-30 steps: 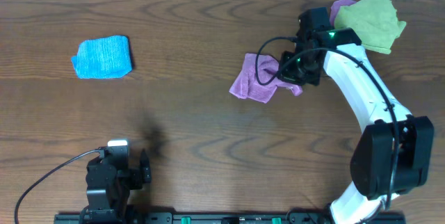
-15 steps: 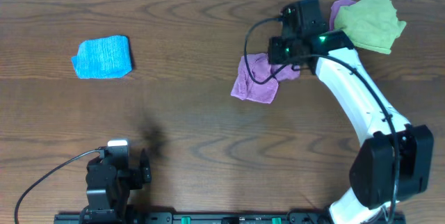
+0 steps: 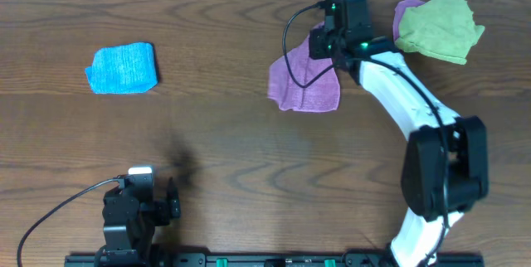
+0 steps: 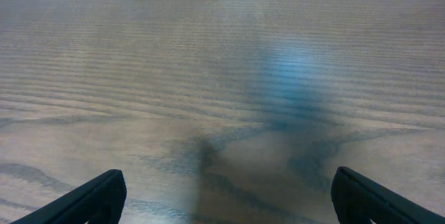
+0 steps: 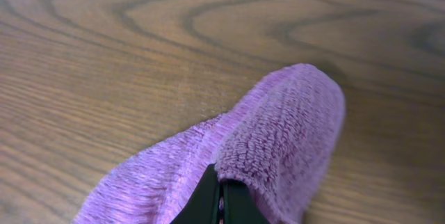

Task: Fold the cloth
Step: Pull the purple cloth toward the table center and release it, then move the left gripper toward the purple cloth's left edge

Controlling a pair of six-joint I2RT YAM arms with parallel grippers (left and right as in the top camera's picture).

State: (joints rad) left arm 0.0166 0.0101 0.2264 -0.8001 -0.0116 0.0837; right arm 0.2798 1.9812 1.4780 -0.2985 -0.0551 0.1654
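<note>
I'm dragging the cloth corner farther back, right fingers clamped on it, cloth flattening (left fingers gaping, empty).

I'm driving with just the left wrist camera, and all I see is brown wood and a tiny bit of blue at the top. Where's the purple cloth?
Observer: The purple cloth lies on the far half of the table, right of the middle, well away from your left gripper.
Operator: Is anything holding it?
Observer: Yes. The right gripper is shut on a bunched-up edge of it.
Operator: And what's that blue bit I see?
Observer: That's a light blue cloth, lying by itself at the far left of the table.
</note>
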